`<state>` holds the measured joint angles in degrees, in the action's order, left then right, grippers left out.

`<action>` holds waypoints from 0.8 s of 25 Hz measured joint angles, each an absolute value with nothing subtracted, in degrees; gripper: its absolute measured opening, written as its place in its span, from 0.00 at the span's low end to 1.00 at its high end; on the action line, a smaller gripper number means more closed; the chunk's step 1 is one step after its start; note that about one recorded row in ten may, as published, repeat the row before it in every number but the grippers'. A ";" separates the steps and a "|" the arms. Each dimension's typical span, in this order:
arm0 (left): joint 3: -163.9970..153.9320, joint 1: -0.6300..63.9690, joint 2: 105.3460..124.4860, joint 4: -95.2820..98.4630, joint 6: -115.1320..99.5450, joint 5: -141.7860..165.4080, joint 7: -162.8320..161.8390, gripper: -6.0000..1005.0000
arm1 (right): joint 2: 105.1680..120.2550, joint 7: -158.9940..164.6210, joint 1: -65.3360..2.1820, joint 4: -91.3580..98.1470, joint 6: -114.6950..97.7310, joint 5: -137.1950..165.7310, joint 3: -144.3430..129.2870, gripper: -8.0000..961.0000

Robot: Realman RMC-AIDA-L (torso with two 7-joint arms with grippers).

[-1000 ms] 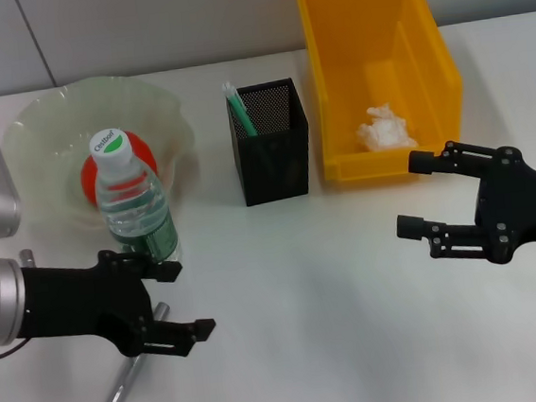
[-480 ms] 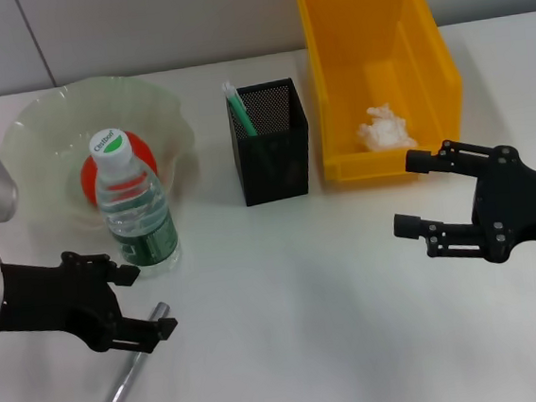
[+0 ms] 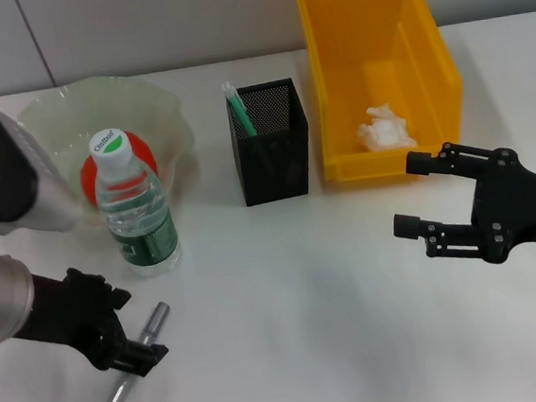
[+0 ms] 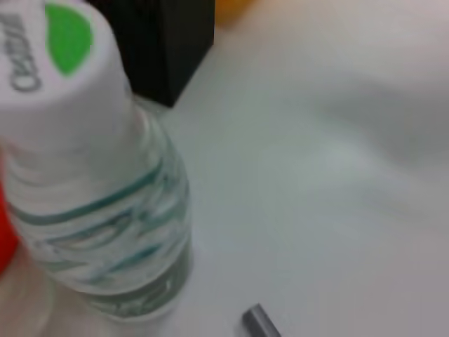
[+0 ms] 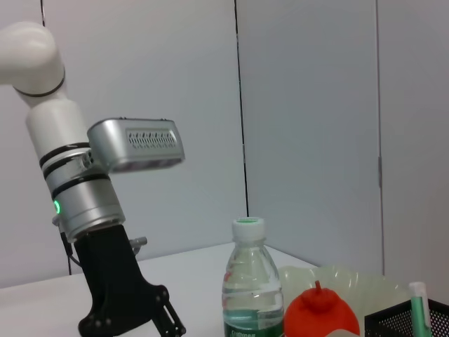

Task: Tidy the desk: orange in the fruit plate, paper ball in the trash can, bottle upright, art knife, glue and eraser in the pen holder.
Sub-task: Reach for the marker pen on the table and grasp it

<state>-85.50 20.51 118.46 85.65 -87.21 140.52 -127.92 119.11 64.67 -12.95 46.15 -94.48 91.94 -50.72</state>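
Observation:
The silver art knife (image 3: 124,381) lies near the table's front left; its grey end (image 4: 259,323) shows in the left wrist view. My left gripper (image 3: 133,328) points down over its upper part, open, with one finger (image 3: 139,358) across the knife. Just behind stands the bottle (image 3: 138,213) upright, in front of the orange (image 3: 141,161) in the fruit plate (image 3: 159,102). A green-and-white glue stick (image 3: 237,109) stands in the black mesh pen holder (image 3: 273,158). The paper ball (image 3: 384,128) lies in the yellow trash can (image 3: 426,62). My right gripper (image 3: 417,193) hovers open at the right. No eraser is in view.
The bottle (image 4: 98,203) fills the left part of the left wrist view, with the pen holder (image 4: 165,42) behind it. From the right wrist I see the left arm (image 5: 77,203), the bottle (image 5: 245,288), the orange (image 5: 319,312) and the fruit plate (image 5: 368,288).
My left gripper has pulled back from the bottle toward the table's front left and turned downward over the art knife. The right gripper has stayed put.

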 joint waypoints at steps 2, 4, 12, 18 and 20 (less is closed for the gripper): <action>-87.10 21.25 118.49 85.78 -87.74 142.11 -129.53 0.86 | 119.10 64.66 -12.94 46.09 -94.48 91.94 -50.68 0.82; -87.90 22.13 118.50 85.92 -88.66 142.65 -130.69 0.86 | 119.09 64.65 -12.93 46.06 -94.47 91.94 -50.66 0.82; -91.70 23.38 118.67 88.39 -89.98 147.83 -135.20 0.86 | 119.13 64.61 -13.00 45.99 -94.48 91.94 -50.74 0.82; -95.08 23.48 118.70 90.50 -90.21 150.86 -137.60 0.86 | 119.17 64.62 -13.01 45.96 -94.49 91.93 -50.89 0.82; -95.35 23.57 118.72 90.58 -90.53 151.23 -137.93 0.86 | 119.17 64.62 -13.01 45.96 -94.50 91.93 -50.89 0.82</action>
